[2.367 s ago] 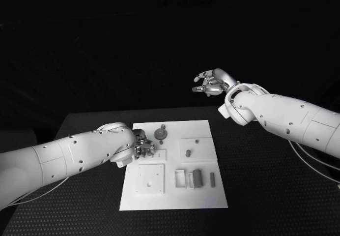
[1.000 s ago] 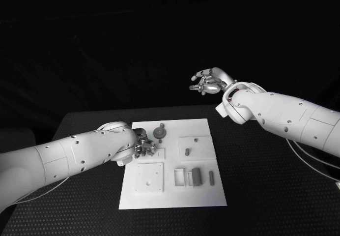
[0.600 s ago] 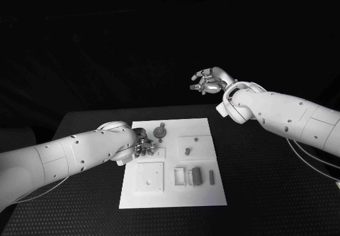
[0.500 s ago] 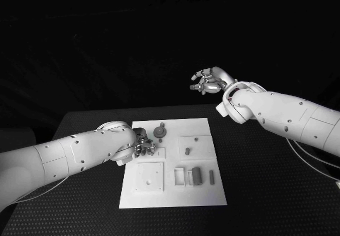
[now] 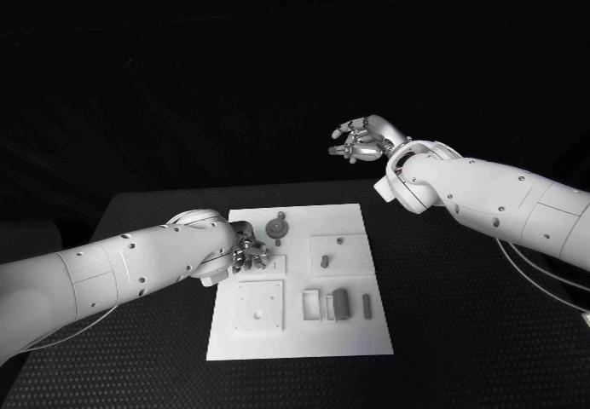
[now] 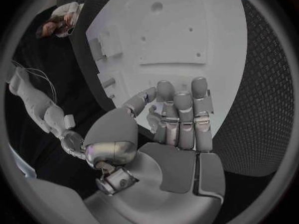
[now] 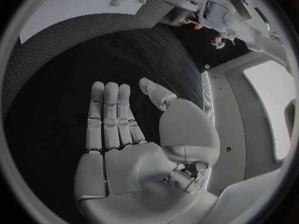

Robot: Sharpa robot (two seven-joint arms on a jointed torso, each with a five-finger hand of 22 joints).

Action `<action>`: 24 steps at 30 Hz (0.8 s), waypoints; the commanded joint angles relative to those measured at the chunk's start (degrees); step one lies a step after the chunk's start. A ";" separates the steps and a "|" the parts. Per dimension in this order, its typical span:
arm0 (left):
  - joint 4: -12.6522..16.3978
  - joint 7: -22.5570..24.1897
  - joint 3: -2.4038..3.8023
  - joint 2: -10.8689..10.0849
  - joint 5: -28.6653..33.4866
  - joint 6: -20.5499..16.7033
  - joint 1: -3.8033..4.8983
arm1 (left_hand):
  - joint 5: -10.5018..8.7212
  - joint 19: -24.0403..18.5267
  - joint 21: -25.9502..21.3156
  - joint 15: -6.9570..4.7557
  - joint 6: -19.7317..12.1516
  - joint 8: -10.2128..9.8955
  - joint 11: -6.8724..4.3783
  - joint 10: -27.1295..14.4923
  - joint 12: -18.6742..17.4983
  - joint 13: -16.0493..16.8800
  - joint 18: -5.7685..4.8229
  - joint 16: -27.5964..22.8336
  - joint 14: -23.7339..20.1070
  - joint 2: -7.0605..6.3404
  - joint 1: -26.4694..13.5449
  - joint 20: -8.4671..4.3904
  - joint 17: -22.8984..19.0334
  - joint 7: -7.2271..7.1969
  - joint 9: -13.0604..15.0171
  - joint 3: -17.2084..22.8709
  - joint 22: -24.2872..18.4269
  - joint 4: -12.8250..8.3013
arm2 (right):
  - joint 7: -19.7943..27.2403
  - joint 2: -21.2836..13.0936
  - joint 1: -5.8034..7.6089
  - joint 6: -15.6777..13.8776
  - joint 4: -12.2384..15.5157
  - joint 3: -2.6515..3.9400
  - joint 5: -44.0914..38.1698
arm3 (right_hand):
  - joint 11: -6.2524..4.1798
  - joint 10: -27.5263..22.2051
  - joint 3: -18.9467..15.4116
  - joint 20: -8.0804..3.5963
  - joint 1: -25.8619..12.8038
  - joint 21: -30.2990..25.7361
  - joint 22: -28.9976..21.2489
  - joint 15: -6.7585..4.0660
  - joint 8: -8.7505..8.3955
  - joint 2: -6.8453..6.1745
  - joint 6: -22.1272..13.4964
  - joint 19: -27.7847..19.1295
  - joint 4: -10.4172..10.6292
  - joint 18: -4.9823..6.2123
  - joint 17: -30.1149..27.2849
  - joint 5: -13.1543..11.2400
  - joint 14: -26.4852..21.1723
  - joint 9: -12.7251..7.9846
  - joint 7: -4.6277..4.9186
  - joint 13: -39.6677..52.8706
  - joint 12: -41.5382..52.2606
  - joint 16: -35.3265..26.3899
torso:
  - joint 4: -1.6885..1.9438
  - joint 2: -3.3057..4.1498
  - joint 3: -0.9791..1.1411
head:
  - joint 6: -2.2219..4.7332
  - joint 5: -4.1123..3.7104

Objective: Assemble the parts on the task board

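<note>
The black counter [image 5: 147, 256] is carrying the white task board [image 5: 350, 336], which is lying flat under the left hand's [image 5: 250, 253] fingers [image 6: 181, 117]. Those fingers are curled closed with the thumb, most likely on a small part, over the board's left edge. Small grey parts [image 5: 342, 304] are sitting on the board beyond the fingertips. The right hand [image 5: 358, 142] is hovering well above, its fingers [image 7: 109, 117] released and empty.

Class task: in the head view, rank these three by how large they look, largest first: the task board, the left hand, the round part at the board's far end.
1. task board
2. left hand
3. round part

The hand hangs nearer the camera, which may enlarge it.
</note>
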 commanded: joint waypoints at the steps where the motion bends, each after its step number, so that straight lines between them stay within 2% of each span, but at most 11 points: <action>1: 0.06 -0.67 -0.31 0.02 -0.32 2.15 -0.49 | 0.11 1.07 0.37 -2.01 5.69 0.22 -1.00 -0.71 0.28 -0.08 0.78 0.36 -2.33 0.70 0.09 -1.20 -0.08 -3.76 0.08 0.35 1.31 0.08 | 0.56 0.11 -0.03 0.70 -0.04 0.02 -0.02 | 2.55 -5.76 -0.47 0.17 0.36 -0.20 -0.09 -0.02 0.33 0.35 2.81 0.41 0.03 0.76 0.11 -0.27 0.30 -0.10 2.43 -0.12 0.30 -0.26 | 0.01 0.01 0.00 | -0.07 0.01; 24: 0.25 -0.71 -0.31 0.02 -0.44 3.33 -0.55 | -0.07 1.09 0.47 -2.07 5.65 0.10 -0.99 -0.73 0.42 -0.24 0.79 0.85 -2.46 0.74 0.14 -1.24 -0.77 -3.75 0.13 0.40 1.29 0.02 | 0.60 0.12 -0.11 0.77 -0.07 0.02 -0.01 | 2.56 -5.83 -0.58 0.21 0.42 -0.38 -0.07 -0.01 0.36 0.41 2.79 0.47 0.03 0.76 0.50 -0.26 0.41 -0.24 2.44 -0.50 0.51 -0.63 | -0.01 0.01 0.01 | -0.20 0.04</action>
